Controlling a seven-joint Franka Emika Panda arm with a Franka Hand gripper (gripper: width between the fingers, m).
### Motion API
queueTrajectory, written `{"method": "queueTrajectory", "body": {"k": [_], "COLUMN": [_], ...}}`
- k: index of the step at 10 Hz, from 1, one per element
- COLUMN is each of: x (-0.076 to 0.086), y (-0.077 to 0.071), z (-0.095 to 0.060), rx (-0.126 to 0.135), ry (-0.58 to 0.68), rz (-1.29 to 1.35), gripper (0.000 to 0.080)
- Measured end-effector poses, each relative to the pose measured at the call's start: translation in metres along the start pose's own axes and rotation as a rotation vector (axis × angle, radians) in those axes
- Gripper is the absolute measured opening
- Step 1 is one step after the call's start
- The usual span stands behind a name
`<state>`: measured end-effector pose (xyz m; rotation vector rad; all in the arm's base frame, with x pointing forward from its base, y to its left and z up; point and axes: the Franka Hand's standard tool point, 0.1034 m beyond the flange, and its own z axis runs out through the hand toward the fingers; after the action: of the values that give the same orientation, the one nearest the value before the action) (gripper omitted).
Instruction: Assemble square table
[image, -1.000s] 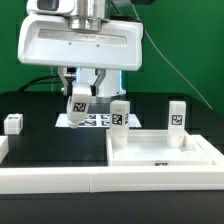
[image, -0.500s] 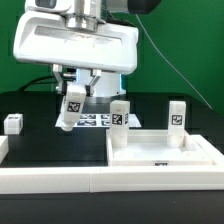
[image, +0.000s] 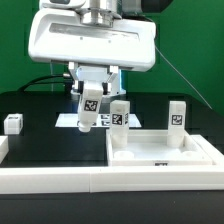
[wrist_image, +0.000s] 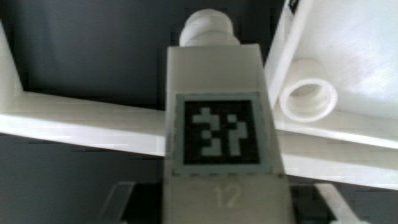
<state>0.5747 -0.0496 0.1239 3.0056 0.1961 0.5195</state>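
Clamping tagged white leg, hand holds it tilted, hanging below hand.

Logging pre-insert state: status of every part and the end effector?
held white plastic block leg: airborne, tilted
end effector: shut on it
large white square plastic tabletop: flat, rim up
centre white block leg: upright, tabletop's far corner
white block leg at exterior view's right: upright, other far corner
small white loose leg: resting on table, ungrasped
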Motion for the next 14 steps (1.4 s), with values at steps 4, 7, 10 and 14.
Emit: {"method": "queueTrajectory", "body": {"k": [4,7,10,14], "x": [0.029,0.055,0.055,0.053], "y": [-0.040,-0.086,-0.084,-0.118], "z": [0.003,0.005,0.006,0.011], "rx": [0.053,0.087,0.085,0.117], "ry": [0.002,0.020,0.018,0.006], "rz": [0.036,0.143,0.146,0.156], "gripper": [0.0290,0.0290,0.0290,0.0290]}}
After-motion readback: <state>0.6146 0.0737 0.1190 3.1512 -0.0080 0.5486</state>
